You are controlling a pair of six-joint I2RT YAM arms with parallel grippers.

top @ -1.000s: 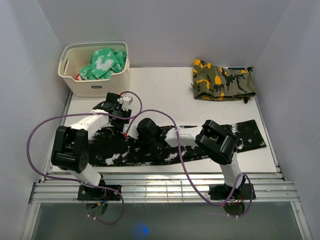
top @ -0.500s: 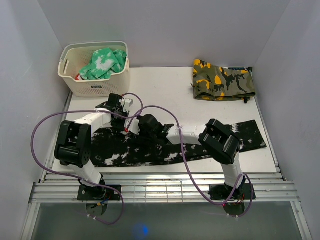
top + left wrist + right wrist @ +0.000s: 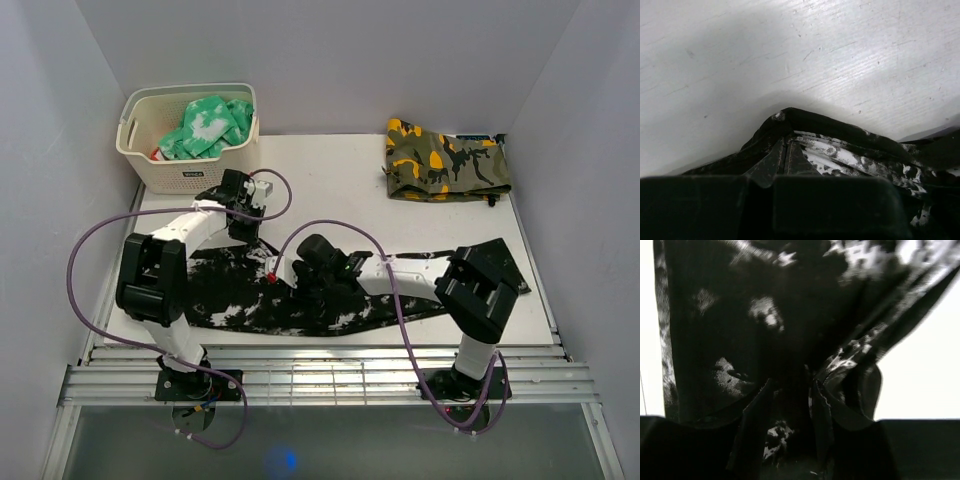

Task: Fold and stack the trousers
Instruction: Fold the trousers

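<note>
The trousers (image 3: 250, 305), black with white speckles, lie stretched across the near half of the table. My left gripper (image 3: 243, 222) sits at their far left edge. In the left wrist view its fingers (image 3: 771, 161) are pressed together, and a ridge of the trousers (image 3: 850, 155) is tented up around them. My right gripper (image 3: 312, 272) is over the middle of the trousers. In the right wrist view my right gripper (image 3: 787, 405) has its jaws slightly apart, with the speckled trousers (image 3: 740, 315) lying loose between and beneath them.
A white basket (image 3: 190, 175) at the back left holds a green-and-white garment (image 3: 208, 125). A folded camouflage garment (image 3: 445, 160) lies at the back right. Purple cables (image 3: 90, 260) loop beside both arms. A slatted rail (image 3: 320, 375) runs along the near table edge.
My left gripper has shifted slightly back and shut on the fabric edge. The right gripper opened, moved right, and is still partly open over the cloth. The right arm's elbow swung right.
</note>
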